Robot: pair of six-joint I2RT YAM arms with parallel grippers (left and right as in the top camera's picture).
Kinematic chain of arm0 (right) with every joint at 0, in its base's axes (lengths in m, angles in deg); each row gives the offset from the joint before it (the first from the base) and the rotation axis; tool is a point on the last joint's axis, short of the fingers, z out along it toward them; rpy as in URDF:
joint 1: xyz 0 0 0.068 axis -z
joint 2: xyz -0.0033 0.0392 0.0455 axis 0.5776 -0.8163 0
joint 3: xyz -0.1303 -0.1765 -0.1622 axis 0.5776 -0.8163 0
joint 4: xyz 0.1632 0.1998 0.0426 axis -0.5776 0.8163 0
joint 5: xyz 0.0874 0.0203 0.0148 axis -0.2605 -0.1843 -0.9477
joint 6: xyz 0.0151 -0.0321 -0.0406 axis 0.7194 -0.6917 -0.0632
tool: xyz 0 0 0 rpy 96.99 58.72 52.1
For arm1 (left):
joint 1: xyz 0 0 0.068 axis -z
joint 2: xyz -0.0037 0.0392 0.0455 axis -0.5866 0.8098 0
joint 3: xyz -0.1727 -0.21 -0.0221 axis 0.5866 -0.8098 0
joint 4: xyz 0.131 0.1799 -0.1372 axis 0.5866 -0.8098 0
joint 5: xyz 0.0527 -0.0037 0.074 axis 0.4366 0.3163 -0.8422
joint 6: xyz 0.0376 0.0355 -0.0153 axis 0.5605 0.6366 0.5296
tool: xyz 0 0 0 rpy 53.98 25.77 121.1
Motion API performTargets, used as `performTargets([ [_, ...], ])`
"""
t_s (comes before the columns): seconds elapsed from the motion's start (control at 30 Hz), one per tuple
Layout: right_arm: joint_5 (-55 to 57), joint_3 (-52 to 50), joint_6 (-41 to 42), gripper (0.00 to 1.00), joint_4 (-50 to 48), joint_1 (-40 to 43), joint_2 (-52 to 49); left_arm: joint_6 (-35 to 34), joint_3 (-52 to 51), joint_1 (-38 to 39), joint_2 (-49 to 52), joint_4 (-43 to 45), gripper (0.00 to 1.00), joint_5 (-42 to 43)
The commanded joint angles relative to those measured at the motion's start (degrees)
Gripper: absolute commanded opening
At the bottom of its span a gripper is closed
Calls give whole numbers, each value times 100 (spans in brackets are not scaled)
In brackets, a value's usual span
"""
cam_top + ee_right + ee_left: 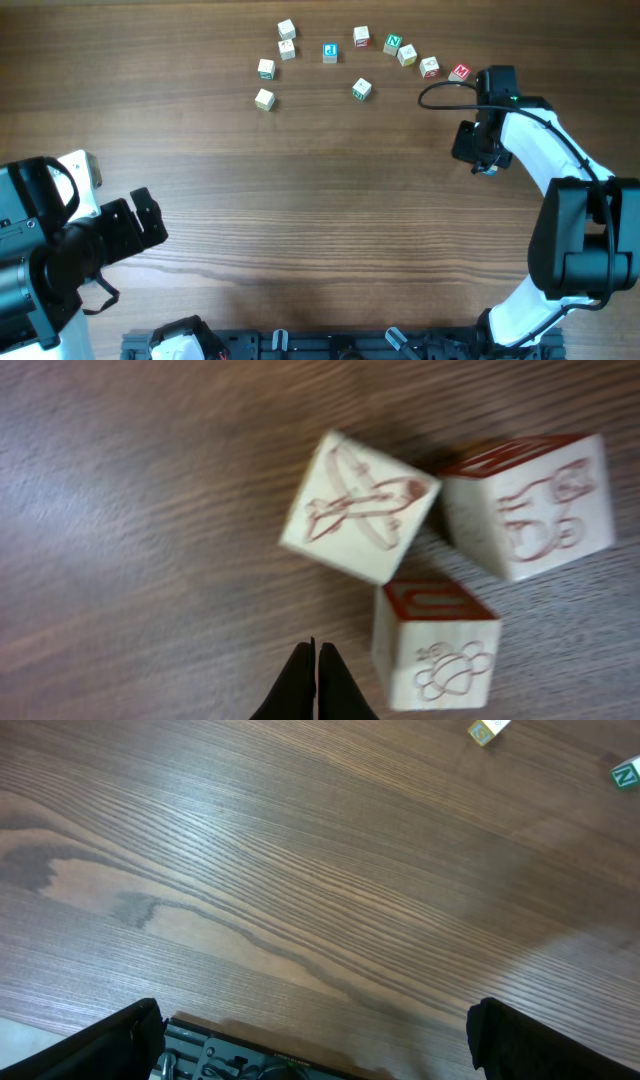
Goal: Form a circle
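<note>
Gaping left gripper (148, 222): jaws stand wide with nothing between them, over bare table (320, 230), far to the lower left of the blue-letter cube (330, 52) and well apart from every cube.
Circle so far: the circle (287, 48) is an open arc of pale lettered cubes, with the blue-letter cube near its top middle.
Left run: four cubes lie left of the blue-letter cube, two close together higher up and two stepping down below them, ending at the lowest cube (264, 99).
Inner cube: a green-marked cube (362, 89) sits below and slightly right of the blue-letter cube, inside the arc and apart from the line.
Right run: right of the blue-letter cube come a red-marked cube (361, 37), the green N cube (393, 43), then three more slanting downward to the red-topped cube (460, 72).
Right arm (530, 140): its wrist sits just beyond the red-topped cube, far right of the blue-letter cube.
Right gripper (315, 665): jaws are pressed together on nothing, tips just beside a red-printed cube (435, 645). The airplane cube (358, 505) and the animal cube (525, 500) lie beyond it, and whether the tips touch any cube cannot be told.
</note>
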Motion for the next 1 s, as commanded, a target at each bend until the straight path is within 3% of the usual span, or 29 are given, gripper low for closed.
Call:
performTargets([
  [0.0, -546, 9, -483, 4, 175, -52, 35, -55, -31, -42, -44, 15, 100, -55],
  [0.37, -601, 9, -450, 4, 815, -175, 190, -55, -31, -42, -44, 15, 100, -55],
  [0.77, -942, 9, -577, 6, 999, -238, 2887, -55, -31, -42, -44, 15, 100, -55],
  [0.9, -1132, 9, -570, 11, 1228, -238, 3497, -55, -31, -42, -44, 15, 100, -55],
  [0.97, -1436, 9, -466, 29, 1261, -238, 3821, -55, -31, -42, -44, 15, 100, -55],
])
